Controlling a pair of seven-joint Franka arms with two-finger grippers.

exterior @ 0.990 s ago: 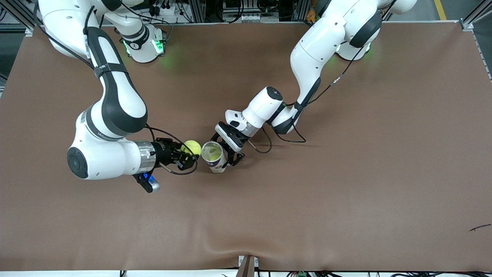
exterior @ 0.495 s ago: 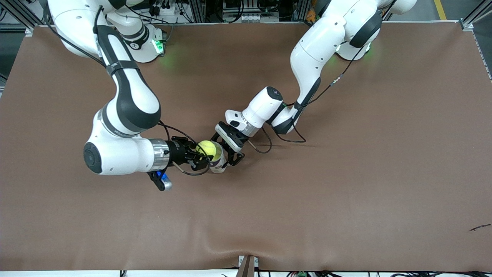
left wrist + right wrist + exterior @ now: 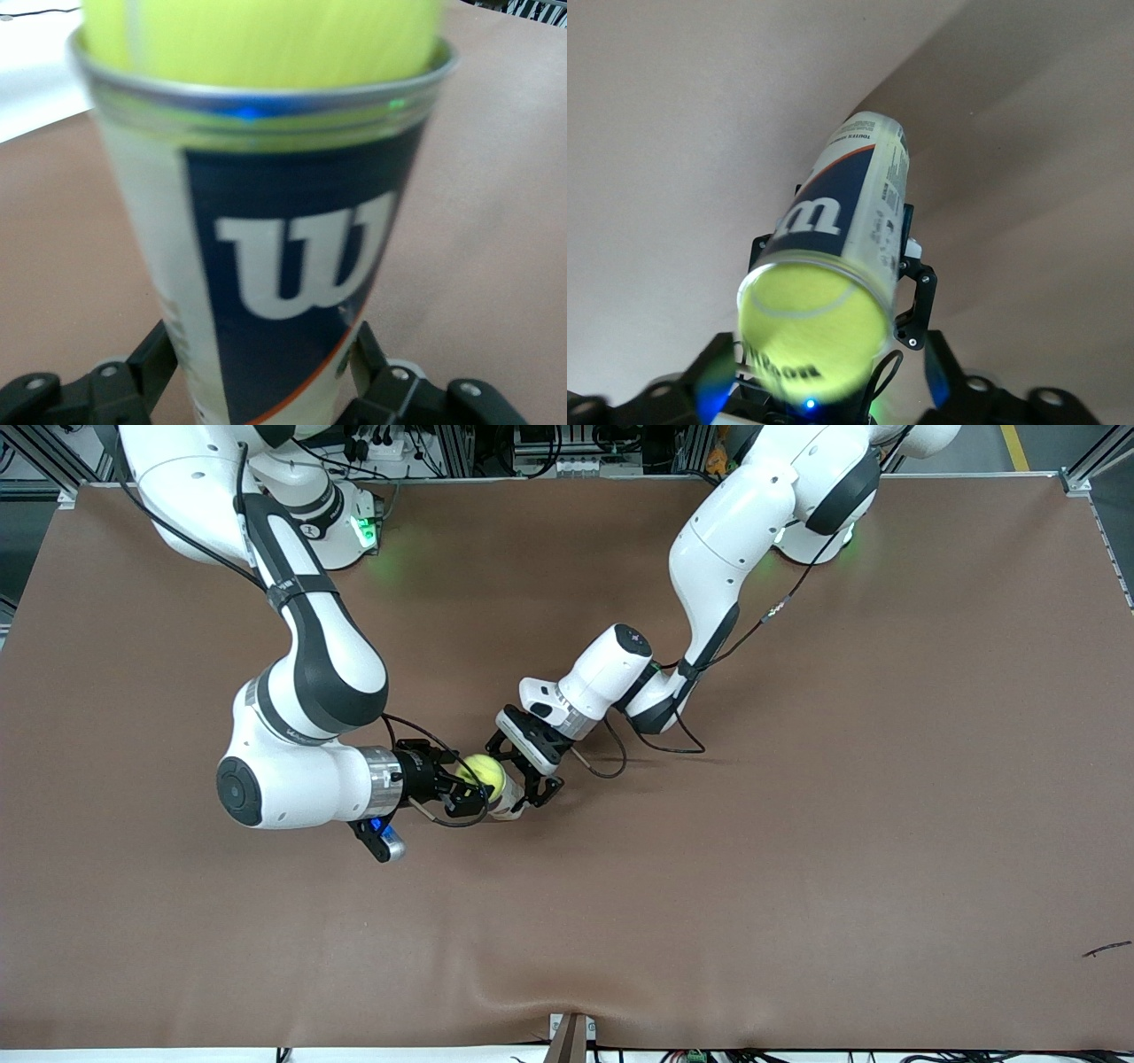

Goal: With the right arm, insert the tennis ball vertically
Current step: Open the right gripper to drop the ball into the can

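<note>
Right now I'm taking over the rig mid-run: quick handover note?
Right gripper: opening, letting go of the tennis ball at the mouth of the can.
Left gripper: shut on the can, holding it upright on the table, about mid-table.
Done: ball picked up, brought to the can's mouth, and entering it; the left wrist view shows its lower part inside the rim.
Left: push the ball the rest of the way down, pull the right arm clear. The left arm probably ought to keep steadying the can until then.
</note>
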